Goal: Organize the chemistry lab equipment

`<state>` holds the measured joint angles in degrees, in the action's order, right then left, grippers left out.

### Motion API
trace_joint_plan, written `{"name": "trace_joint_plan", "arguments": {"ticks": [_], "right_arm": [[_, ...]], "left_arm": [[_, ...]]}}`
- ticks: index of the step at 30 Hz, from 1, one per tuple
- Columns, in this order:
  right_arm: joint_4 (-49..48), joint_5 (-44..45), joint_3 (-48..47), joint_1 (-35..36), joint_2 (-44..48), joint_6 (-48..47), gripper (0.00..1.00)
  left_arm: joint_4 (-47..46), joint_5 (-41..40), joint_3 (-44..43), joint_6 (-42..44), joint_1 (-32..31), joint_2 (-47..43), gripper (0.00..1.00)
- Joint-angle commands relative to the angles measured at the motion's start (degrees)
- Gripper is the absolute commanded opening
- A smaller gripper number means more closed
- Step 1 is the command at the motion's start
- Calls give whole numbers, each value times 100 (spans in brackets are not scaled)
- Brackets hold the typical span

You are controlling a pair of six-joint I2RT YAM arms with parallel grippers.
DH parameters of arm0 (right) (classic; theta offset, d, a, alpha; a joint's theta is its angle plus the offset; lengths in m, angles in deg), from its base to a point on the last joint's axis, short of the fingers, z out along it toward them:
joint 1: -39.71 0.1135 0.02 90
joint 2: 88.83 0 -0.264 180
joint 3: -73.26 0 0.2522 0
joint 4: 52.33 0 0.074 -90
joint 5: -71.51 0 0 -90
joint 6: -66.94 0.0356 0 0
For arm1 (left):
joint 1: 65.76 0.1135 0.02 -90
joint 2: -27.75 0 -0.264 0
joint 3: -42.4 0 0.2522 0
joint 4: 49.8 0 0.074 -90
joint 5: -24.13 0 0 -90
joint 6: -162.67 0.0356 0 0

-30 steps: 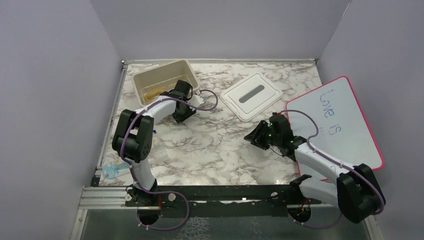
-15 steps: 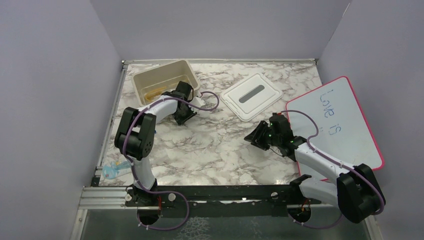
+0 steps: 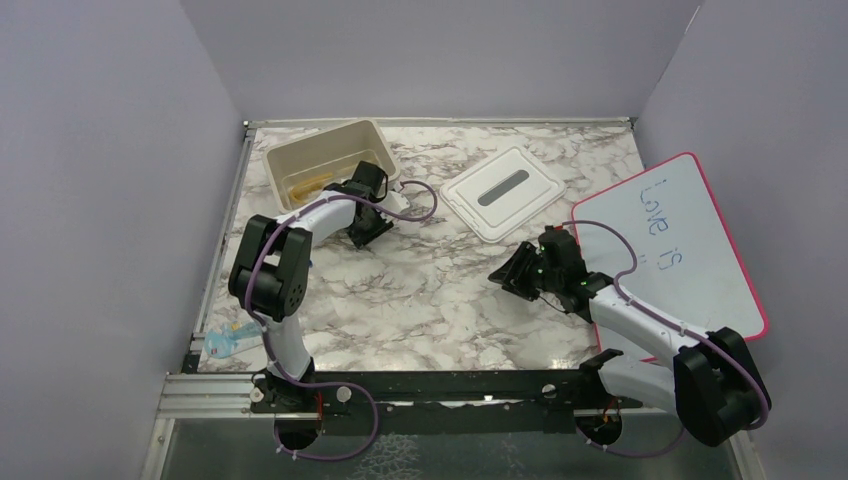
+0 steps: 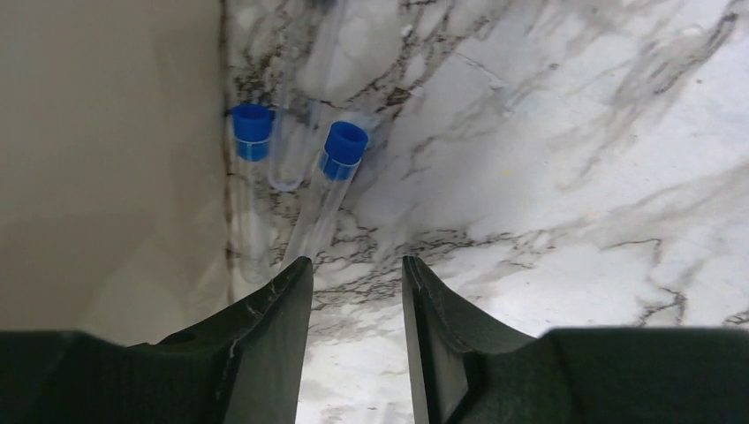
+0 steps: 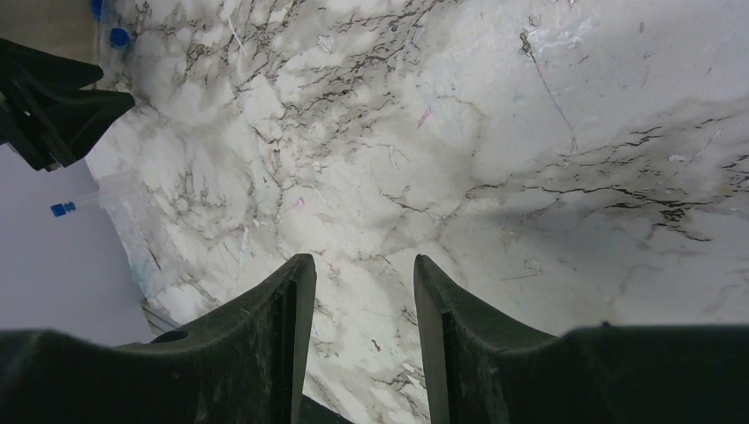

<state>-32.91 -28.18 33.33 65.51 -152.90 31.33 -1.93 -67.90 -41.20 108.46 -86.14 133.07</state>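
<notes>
Overhead: my L gripper (image 3: 368, 230) has beige bin (image 3: 290, 160) just beyond it; R gripper (image 3: 507, 274) well apart, white lid (image 3: 470, 195) beyond it. L wrist cam: fingers apart, two blue-capped clear tubes (image 4: 331, 177) just ahead, by bin wall. R wrist cam: fingers apart above marble tabletop (image 5: 495, 132).

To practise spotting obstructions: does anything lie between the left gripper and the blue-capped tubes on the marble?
Nothing visible does. The open left gripper points at the blue-capped tubes over bare marble. The beige bin wall stands close beside them, not between.
</notes>
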Motion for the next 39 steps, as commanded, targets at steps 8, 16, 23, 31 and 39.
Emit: {"name": "trace_joint_plan", "arguments": {"ticks": [8,16,23,31,39], "right_arm": [[-68,-23,-69,-11,-22,-51,49],[-25,-8,-72,-10,-3,-60,49],[-9,-15,-80,-12,2,-56,49],[44,14,-77,-8,51,-60,49],[46,7,-72,-7,64,-60,49]], "left_arm": [[-529,-733,76,46,-54,-264,54],[-572,-622,-13,-26,-5,-77,60],[-411,27,62,-28,43,-81,63],[-485,-239,-225,-266,326,122,64],[-526,122,-248,-359,386,54,64]]}}
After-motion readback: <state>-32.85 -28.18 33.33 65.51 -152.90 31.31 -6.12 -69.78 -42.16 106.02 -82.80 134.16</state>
